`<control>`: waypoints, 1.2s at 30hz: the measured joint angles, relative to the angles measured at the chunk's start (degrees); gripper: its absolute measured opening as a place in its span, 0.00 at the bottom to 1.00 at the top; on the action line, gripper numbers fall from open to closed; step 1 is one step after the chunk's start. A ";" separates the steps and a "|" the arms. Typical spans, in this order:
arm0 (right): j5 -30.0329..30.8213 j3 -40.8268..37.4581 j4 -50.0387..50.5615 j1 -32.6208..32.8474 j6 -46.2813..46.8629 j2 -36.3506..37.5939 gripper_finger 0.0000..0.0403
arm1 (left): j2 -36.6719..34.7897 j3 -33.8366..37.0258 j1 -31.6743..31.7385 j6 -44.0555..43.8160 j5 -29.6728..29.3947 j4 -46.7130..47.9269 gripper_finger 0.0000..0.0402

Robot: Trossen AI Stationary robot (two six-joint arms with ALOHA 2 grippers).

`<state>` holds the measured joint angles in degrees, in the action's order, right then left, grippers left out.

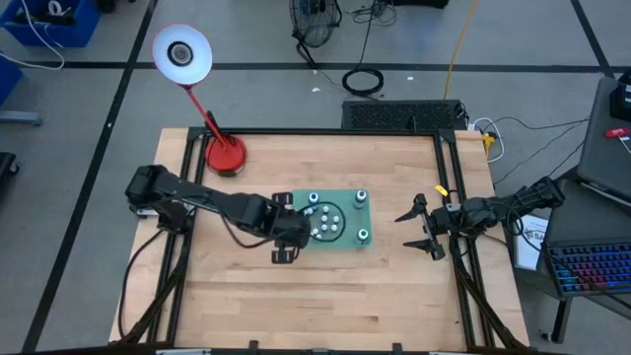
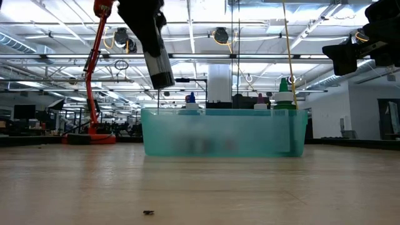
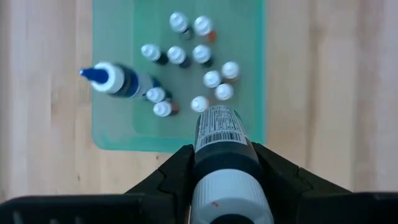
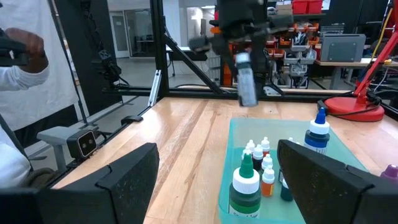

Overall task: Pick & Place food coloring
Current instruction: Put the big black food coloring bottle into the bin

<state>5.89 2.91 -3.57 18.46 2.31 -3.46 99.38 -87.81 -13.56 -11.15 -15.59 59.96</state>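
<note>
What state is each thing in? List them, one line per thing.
Left gripper: shut on the dark labelled bottle, above the tray's edge.
Dark labelled bottle: held in the air, clear of the table.
Right gripper: open, empty, at the table's right edge.
Small white-capped bottles: upright, clustered in the tray.
Larger blue-tipped bottle: upright in the tray.
Translucent green plastic tray: flat on the table.
Red desk lamp: standing at the table's corner.

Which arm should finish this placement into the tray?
Left, likely. The left gripper already holds a food coloring bottle above the green tray's edge. The right gripper hangs open and empty, off to the tray's side.
</note>
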 joint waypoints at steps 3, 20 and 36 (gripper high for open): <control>0.02 -0.01 0.00 0.02 0.00 0.00 0.78 | 1.60 0.02 1.68 -1.15 1.44 0.33 0.34; 0.02 0.01 -0.92 0.01 0.00 -0.39 0.78 | 8.99 0.04 5.68 1.91 9.81 -0.17 0.34; 0.02 -0.01 -0.94 0.01 0.00 -0.37 0.78 | 14.57 0.02 7.54 3.49 14.54 -0.48 0.34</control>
<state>5.91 2.90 -4.51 18.48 2.31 -3.84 113.95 -87.79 -6.02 -7.66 -1.05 59.48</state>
